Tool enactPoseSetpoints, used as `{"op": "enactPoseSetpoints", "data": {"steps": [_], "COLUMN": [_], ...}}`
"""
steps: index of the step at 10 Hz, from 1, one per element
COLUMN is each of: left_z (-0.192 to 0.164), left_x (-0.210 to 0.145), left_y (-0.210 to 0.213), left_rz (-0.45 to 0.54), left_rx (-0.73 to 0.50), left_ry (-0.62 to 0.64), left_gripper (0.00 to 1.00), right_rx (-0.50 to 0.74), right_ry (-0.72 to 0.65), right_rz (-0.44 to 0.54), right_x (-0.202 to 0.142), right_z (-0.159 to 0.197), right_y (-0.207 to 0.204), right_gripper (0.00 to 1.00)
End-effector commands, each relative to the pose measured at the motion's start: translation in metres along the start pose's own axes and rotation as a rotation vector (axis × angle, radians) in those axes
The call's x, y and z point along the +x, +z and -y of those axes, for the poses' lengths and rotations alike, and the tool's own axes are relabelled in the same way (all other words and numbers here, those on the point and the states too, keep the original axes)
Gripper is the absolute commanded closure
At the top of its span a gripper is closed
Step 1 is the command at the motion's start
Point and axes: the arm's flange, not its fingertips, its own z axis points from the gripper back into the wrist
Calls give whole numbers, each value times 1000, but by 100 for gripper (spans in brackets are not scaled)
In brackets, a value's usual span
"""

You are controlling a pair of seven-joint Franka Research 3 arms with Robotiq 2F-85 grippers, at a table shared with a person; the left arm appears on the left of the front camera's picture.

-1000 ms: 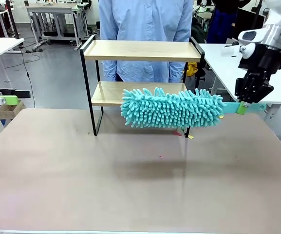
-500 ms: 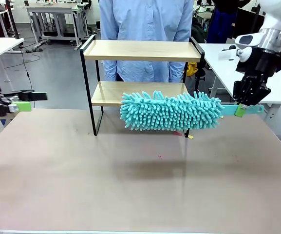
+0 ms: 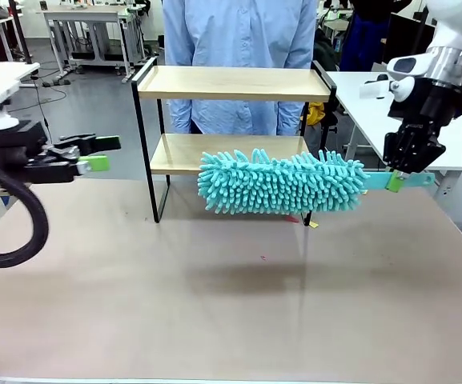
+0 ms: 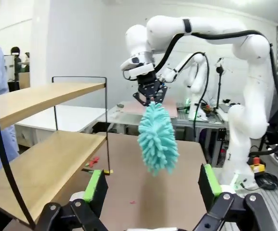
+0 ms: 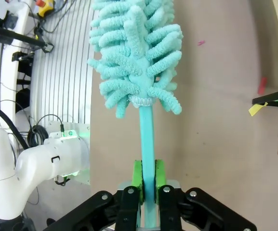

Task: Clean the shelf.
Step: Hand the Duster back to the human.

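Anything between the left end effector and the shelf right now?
No. In the front view, bare air separates the left end effector from the shelf.

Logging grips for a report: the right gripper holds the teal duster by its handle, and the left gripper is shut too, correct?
Not quite. The right gripper does hold the teal duster, but the left gripper is open and empty, as the left wrist view shows.

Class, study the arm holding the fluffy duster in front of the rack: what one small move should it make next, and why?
Probably none yet: hold still, so the open left gripper can come over and take the duster. The right end effector is shut on the turquoise duster by its handle, which hangs level in front of the shelf, about level with its lower board, apparently not yet on the wood.
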Motion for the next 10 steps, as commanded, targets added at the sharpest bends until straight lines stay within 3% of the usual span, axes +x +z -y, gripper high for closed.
{"op": "enactPoseSetpoints", "data": {"steps": [1, 10], "left_z": [48, 49], "left_x": [-17, -35], "left_y": [-38, -134], "left_rz": [-45, -161], "left_rx": [26, -20], "left_ry": [-5, 67], "left_gripper": [0, 0], "right_rx": [-8, -8], "right_ry": [-11, -11], "right_rz": [4, 4], "right_x": [1, 1], "right_z": [-2, -2], "right_y": [3, 3], "right_gripper": [87, 87]}}
